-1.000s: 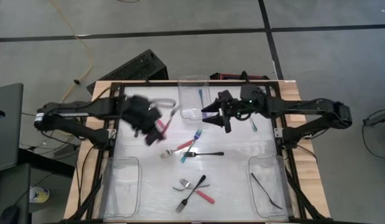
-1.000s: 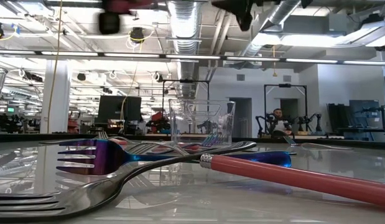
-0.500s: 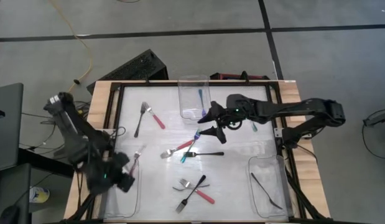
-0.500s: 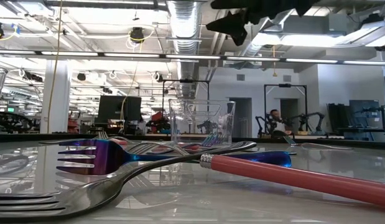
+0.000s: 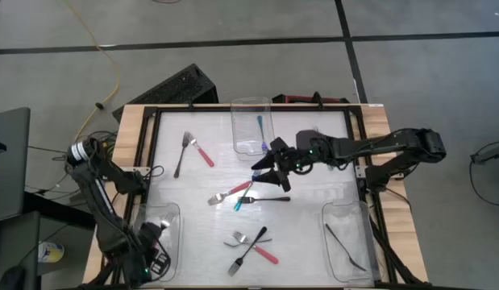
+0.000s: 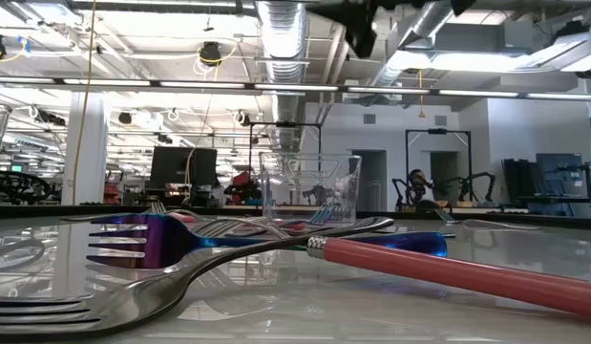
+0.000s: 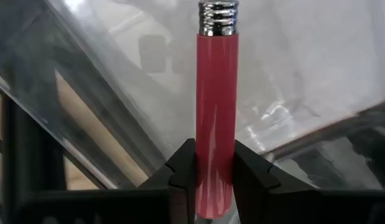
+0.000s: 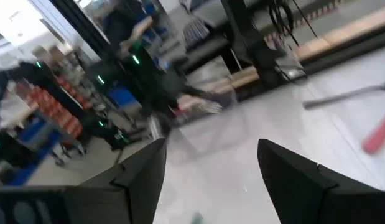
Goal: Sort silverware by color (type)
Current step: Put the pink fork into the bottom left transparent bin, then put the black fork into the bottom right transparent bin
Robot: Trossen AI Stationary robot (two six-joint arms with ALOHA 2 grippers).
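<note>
Three clear bins [image 5: 251, 121] are seen on the table [image 5: 305, 225] from above: one at the far edge, two at the near corners. Ten forks can be counted there, several clustered mid-table [image 5: 247, 193]. The left wrist view shows the red-handled fork [image 7: 216, 118] clamped upright between the closed jaws of the left gripper [image 5: 152, 256], over the near-left bin. The right gripper [image 5: 269, 167] is held with jaws spread, empty, above the central cluster.

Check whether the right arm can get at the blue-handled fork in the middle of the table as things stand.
Probably yes. The right gripper is open and empty, high above the blue-handled fork. The red-handled fork and black fork lie close against it, which could crowd the grasp.
</note>
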